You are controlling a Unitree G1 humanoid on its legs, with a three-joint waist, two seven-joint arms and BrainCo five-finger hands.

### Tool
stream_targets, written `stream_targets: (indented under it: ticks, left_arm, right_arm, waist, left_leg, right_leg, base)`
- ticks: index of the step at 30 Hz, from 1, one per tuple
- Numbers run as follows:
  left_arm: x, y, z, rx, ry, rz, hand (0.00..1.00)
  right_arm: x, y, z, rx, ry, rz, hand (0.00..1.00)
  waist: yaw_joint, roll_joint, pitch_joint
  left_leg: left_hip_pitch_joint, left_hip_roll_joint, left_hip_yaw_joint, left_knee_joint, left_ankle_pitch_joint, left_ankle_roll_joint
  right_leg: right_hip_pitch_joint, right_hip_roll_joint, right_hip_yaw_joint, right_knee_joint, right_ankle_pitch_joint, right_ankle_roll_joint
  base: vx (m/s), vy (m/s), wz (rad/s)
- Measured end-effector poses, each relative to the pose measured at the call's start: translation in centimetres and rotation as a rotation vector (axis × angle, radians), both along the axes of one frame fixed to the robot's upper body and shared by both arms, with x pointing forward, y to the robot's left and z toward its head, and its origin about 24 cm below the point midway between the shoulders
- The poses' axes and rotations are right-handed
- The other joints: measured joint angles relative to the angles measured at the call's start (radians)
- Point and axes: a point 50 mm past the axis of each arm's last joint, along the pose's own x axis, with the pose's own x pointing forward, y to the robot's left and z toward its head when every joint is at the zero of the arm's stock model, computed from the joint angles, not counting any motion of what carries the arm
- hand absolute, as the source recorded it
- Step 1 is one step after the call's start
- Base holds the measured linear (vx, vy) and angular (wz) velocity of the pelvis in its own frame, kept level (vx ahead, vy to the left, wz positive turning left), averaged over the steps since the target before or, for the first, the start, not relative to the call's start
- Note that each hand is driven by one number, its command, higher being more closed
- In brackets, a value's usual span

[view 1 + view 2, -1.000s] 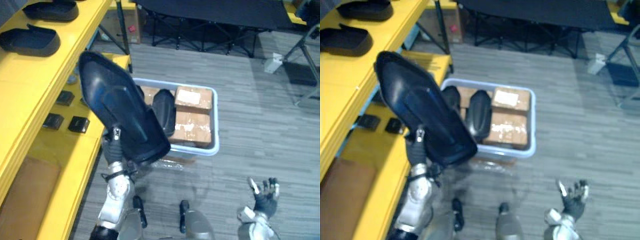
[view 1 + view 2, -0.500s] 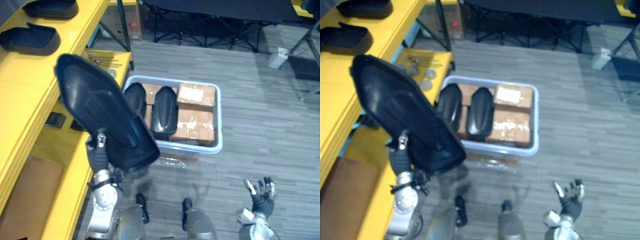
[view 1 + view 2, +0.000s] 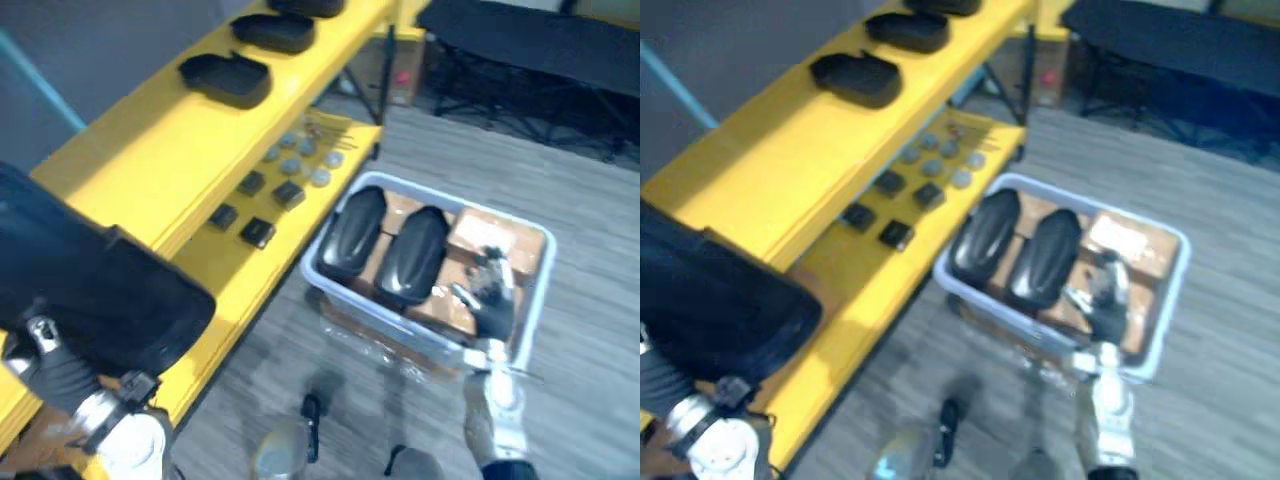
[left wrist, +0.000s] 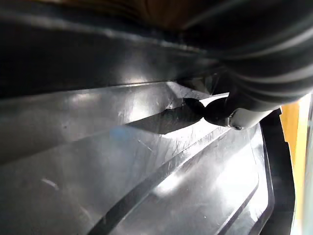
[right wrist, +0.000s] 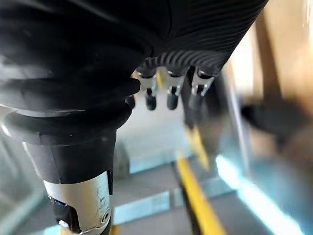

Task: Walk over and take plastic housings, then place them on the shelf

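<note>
As the black plastic housing point(image 3: 90, 290) is held up at lower left, over the yellow shelf's point(image 3: 150, 170) front edge, left robot hand point(image 3: 55, 372) clamps it from below, a dark fingertip point(image 4: 215, 111) pressed on its inner face. Right robot hand point(image 3: 490, 300): fingers loosely spread, holding nothing, over the pale bin point(image 3: 312, 272) on the floor point(image 3: 590, 230). Bin holds two housings point(image 3: 352, 232) beside cardboard boxes point(image 3: 488, 235).
</note>
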Motion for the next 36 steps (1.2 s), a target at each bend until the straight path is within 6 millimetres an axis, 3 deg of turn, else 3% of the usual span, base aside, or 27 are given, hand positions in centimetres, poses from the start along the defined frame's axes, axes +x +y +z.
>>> stream_targets:
  ticks: [3,6,12,19,25,30,34,36]
  left_arm:
    - [-1.2,0.4,-0.6,-0.017,0.036,0.053,1.0]
    - [-2.0,0.8,-0.9,-0.022,0.057,0.088,1.0]
    - [-2.7,1.6,-1.2,-0.047,0.08,0.023,1.0]
    - [-2.6,2.0,-2.1,-0.201,-0.002,-0.103,1.0]
    - [-2.3,2.1,-3.1,-0.268,-0.011,-0.102,1.0]
    - [-2.4,2.2,-3.4,-0.281,0.004,-0.075,1.0]
    - [-2.4,2.3,-4.1,-0.302,0.032,-0.062,1.0]
    - [-2.2,2.2,-4.5,-0.31,0.056,-0.097,1.0]
  right_arm:
    - [1.2,3.4,0.9,0.018,-0.033,0.13,0.0]
    - [1.7,5.9,1.0,0.0,-0.042,0.257,0.0]
    - [1.6,8.1,0.5,-0.106,0.019,0.345,0.0]
    - [1.5,7.2,0.0,-0.182,0.044,0.343,0.0]
    - [1.1,5.8,-0.8,-0.215,0.076,0.332,0.0]
    - [0.9,6.2,-0.5,-0.23,0.045,0.407,0.0]
    - [1.0,6.1,-0.5,-0.214,0.049,0.409,0.0]
    - [1.2,5.4,-0.6,-0.224,0.068,0.382,0.0]
  waist:
    - [0.046,-0.015,-0.01]
    - [0.071,-0.039,-0.025]
    - [0.12,-0.096,-0.059]
    - [0.117,-0.102,-0.063]
    - [0.105,-0.112,-0.055]
    - [0.104,-0.112,-0.055]
    - [0.105,-0.119,-0.056]
    - [0.097,-0.12,-0.054]
  left_leg:
    - [0.001,-0.017,-0.05,-0.016,0.01,-0.004]
    - [0.0,-0.04,-0.102,-0.014,0.01,-0.004]
    - [-0.001,-0.073,-0.168,-0.013,0.01,-0.002]
    - [-0.022,-0.068,-0.163,0.005,0.011,0.0]
    - [-0.04,-0.049,-0.146,0.037,0.006,-0.007]
    - [-0.044,-0.045,-0.155,0.031,0.007,-0.01]
    - [-0.093,-0.079,-0.198,0.033,0.047,-0.017]
    - [-0.103,-0.092,-0.13,0.035,0.075,0.015]
  right_leg:
    - [0.033,0.001,-0.051,-0.021,0.0,0.0]
    - [0.065,0.001,-0.101,-0.029,-0.002,-0.003]
    - [0.094,-0.001,-0.141,-0.015,-0.008,-0.015]
    - [0.076,0.008,-0.113,-0.011,-0.034,-0.05]
    - [0.044,0.006,-0.084,0.032,-0.07,-0.034]
    - [0.044,0.018,-0.092,0.029,-0.081,-0.023]
    - [0.08,0.03,-0.216,0.008,-0.064,0.006]
    - [0.132,0.03,-0.318,-0.013,-0.058,0.015]
  base:
    - [0.08,-0.054,0.55]
    - [0.05,-0.027,0.5]
    - [0.04,-0.018,0.43]
    - [-0.04,-0.01,-0.04]
    - [-0.08,-0.008,-0.09]
    - [-0.05,-0.029,0.01]
    - [0.04,-0.058,0.9]
    - [0.06,-0.005,1.52]
